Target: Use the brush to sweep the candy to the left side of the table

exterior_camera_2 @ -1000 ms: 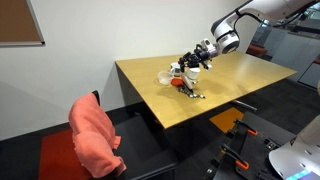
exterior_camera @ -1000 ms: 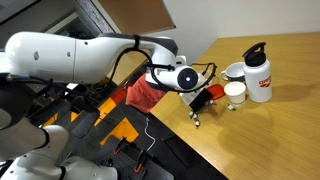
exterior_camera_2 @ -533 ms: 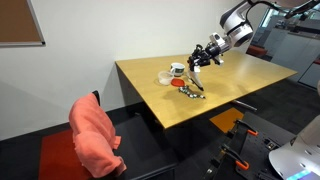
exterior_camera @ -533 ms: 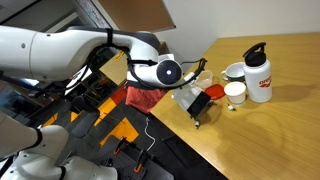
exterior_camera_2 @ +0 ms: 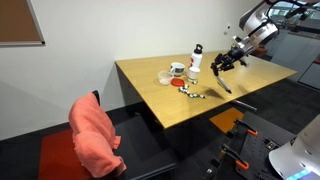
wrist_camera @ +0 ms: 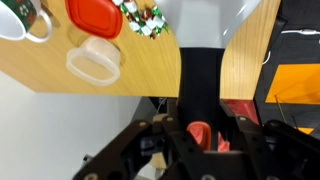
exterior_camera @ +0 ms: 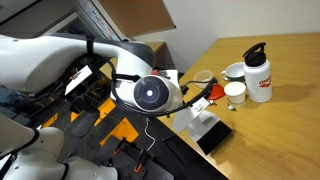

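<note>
Gripper (wrist_camera: 200, 130) clamped on the brush (wrist_camera: 200, 85), which is held well apart from the red dish (wrist_camera: 93, 14).
The wrist view also shows the brush pinched in that grip. There the candy (wrist_camera: 140, 18) lies on the table (wrist_camera: 145, 65) just beside the red dish, with a pale round tub (wrist_camera: 95, 60) and a mug (wrist_camera: 17, 18) near it; their contents cannot be made out. Only an exterior view shows a white bottle (exterior_camera_2: 197, 62) standing near the dish.
</note>
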Robot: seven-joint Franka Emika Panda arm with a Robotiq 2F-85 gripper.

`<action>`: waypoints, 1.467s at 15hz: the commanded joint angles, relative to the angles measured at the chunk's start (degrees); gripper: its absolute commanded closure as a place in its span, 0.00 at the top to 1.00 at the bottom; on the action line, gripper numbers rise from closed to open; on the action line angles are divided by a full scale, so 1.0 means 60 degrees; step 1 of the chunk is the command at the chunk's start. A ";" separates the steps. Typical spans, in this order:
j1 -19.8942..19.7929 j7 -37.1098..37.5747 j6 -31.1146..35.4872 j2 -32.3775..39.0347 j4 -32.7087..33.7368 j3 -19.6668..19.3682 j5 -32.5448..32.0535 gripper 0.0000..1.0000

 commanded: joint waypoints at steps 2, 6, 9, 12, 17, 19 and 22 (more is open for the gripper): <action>0.0870 0.0732 0.1285 0.0442 0.0094 -0.1239 -0.0720 0.16; 0.1284 0.1208 0.2664 0.1553 0.0578 -0.1565 -0.1197 0.16; 0.1453 0.1913 0.3518 0.2514 0.1144 -0.1552 -0.1900 0.16; 0.1449 0.2867 0.3771 0.3370 0.1863 -0.1469 -0.2926 0.16; 0.0783 0.3782 0.3505 0.4385 0.3089 -0.0837 -0.4022 0.16; 0.0498 0.3946 0.3500 0.4663 0.3449 -0.0522 -0.4220 0.16; 0.0074 0.4055 0.3471 0.4949 0.3800 -0.0030 -0.4490 0.66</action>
